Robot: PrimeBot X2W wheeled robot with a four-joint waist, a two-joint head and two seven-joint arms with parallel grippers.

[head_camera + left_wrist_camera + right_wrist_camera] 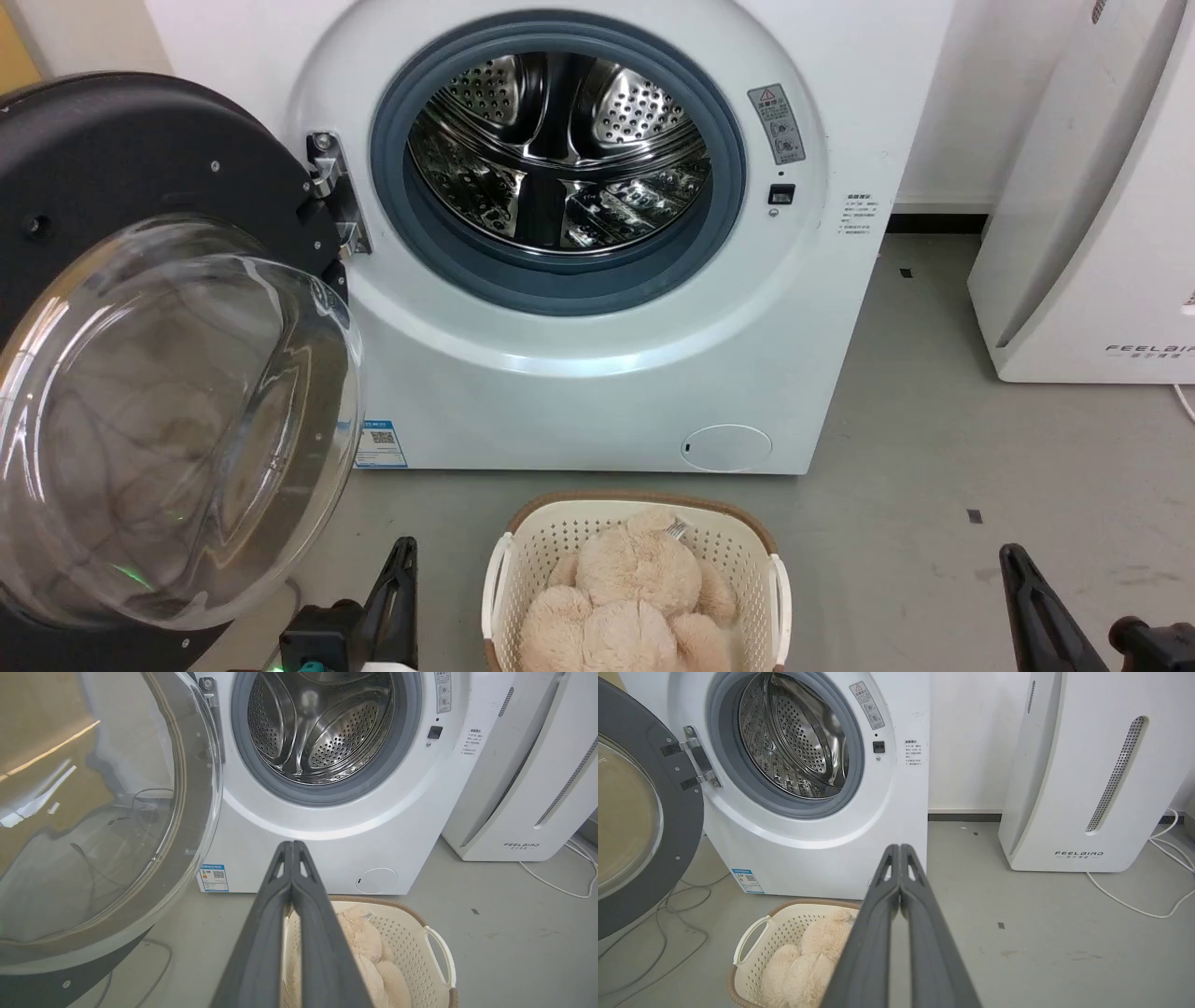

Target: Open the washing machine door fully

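- Looming closest, the washing machine door (159, 373) hangs swung wide off the washing machine's (597, 373) hinge side, its clear glass bowl bulging out from the black ring and away from the opening.
- The washing machine stands with its round mouth uncovered. The steel perforated drum (560, 159) shows inside, ringed by the grey rubber gasket (560, 289).
- A tall white appliance (1092, 233) stands on the machine's other side, just apart from it, with pale cables on the floor beyond.
- A cream perforated basket (541, 546) sits on the floor in front of the machine, below the drum opening.
- A beige plush toy (635, 597) lies inside that basket.
- The left gripper (292, 847) hovers in front of the machine, above the basket's door-side edge. Its two dark fingers are pressed together with nothing between them.
- The right gripper (900, 848) hovers in front of the machine's far corner, fingers likewise closed on nothing.
- A metal hinge (331, 191) joins the door to the machine's front.
- A small round flap (726, 448) sits low on the machine's front.
- A blue label (380, 444) sits at the machine's lower corner, next to the door.
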